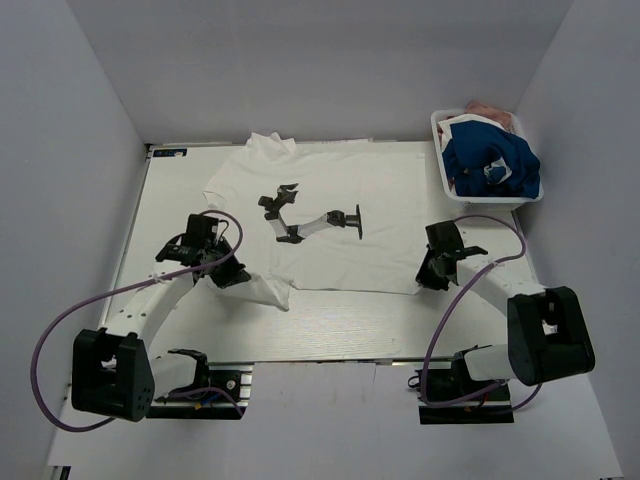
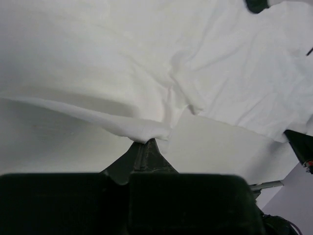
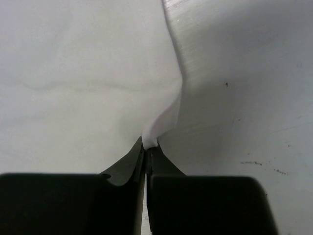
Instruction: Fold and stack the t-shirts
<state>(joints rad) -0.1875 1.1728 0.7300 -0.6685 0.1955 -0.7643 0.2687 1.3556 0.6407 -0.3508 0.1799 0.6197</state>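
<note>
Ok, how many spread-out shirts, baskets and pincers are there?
White cloth t-shirt with black print, spread out: 1
White plastic basket of clothes: 1
Black robot pincers: 2, left pincer and right pincer, both shut on the shirt
Total: 4

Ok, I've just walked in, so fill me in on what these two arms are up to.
Both arms are working on the white printed t-shirt, which lies spread flat on the table. The left gripper is pinched shut on the cloth at the shirt's near-left edge. The right gripper is pinched shut on its near-right corner. No fold has been made yet. A basket at the far right holds a blue t-shirt and other bunched-up cloth.
</note>
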